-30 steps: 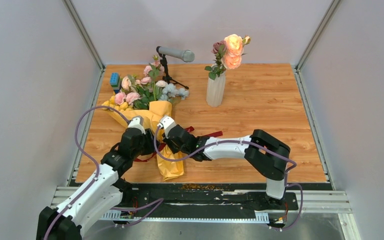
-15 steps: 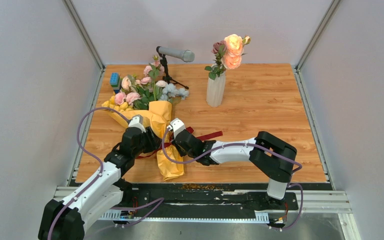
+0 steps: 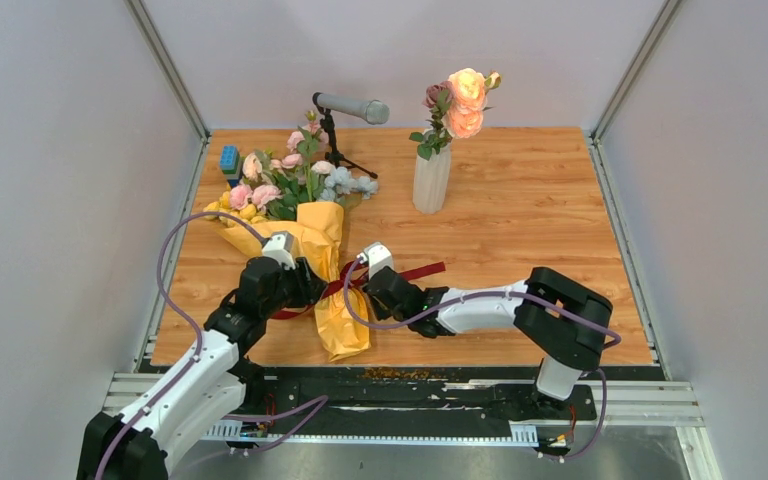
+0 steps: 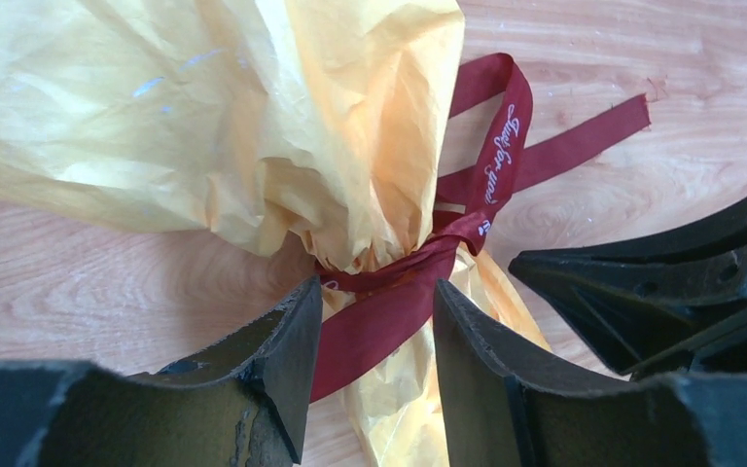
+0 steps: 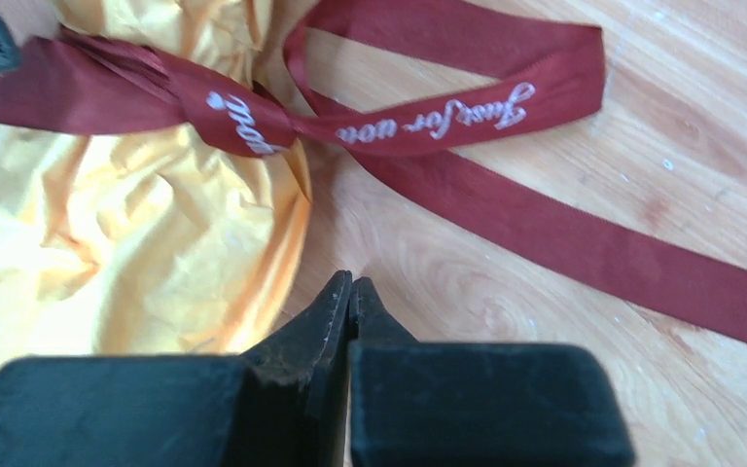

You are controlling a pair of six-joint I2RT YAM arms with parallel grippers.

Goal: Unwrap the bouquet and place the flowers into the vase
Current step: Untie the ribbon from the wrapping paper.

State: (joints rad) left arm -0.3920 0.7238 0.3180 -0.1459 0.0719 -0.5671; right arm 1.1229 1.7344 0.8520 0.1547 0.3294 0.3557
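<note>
On the wooden table [image 3: 520,215], we see the left gripper [image 4: 374,331] straddling, perhaps pinching, the bouquet [image 3: 305,225]'s red ribbon [image 4: 394,302]; the right gripper [image 5: 350,297] rests closed, empty, just beside it.

1. The wooden table [image 3: 520,230] holds everything.
2. The bouquet [image 3: 305,235] lies flat on it, near the left side, wrapped in yellow paper.
3. A dark red ribbon [image 3: 415,271] trails across the wood beside it.
4. The white vase [image 3: 432,180] stands near the back.
5. A microphone stand [image 3: 335,150] stands behind the bouquet.
6. A small blue block [image 3: 229,159] sits at the back left.
</note>
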